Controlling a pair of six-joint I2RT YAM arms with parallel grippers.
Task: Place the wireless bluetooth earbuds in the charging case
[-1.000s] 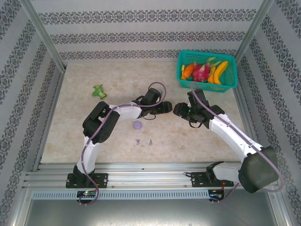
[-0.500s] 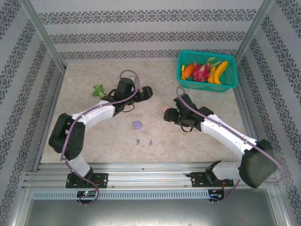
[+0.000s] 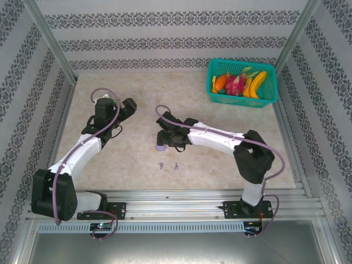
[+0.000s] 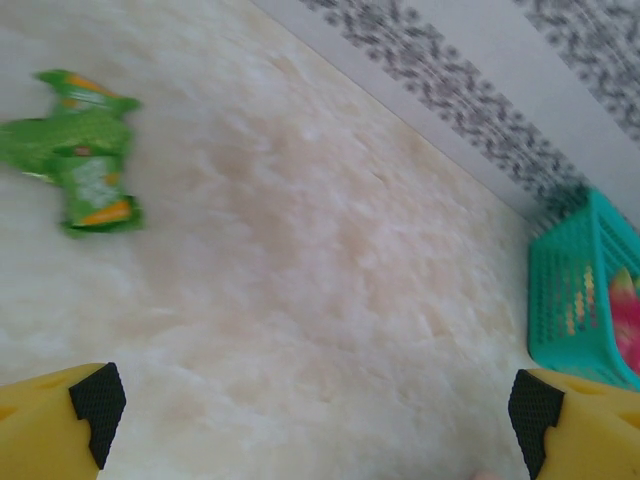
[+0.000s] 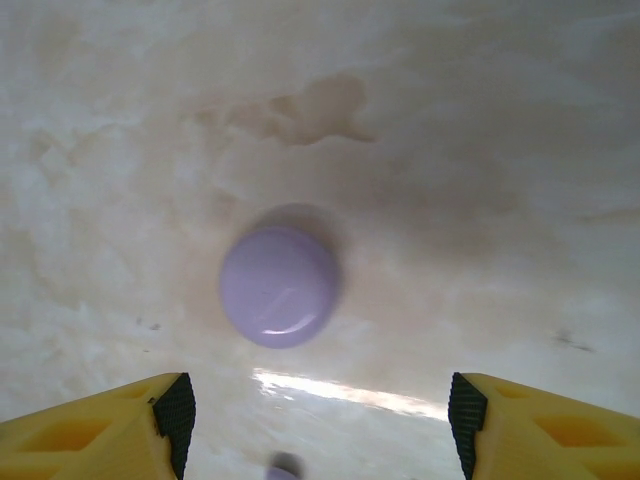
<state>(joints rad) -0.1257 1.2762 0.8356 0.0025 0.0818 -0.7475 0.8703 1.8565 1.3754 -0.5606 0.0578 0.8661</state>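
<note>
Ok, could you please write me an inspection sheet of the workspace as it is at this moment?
Surface: beige marbled tabletop, one brownish stain.
Job's things: round lilac plastic charging case, looks closed, lying flat; two tiny purple stemmed earbuds outside it, nearer the arm bases.
Clutter: green crinkled packet; teal plastic basket of fruit, far right corner.
Grippers: left end effector open, empty; right end effector open, above the case, not touching.
Cables: purple cable looping along each arm, hanging free.
Surroundings: patterned walls, aluminium frame.
</note>
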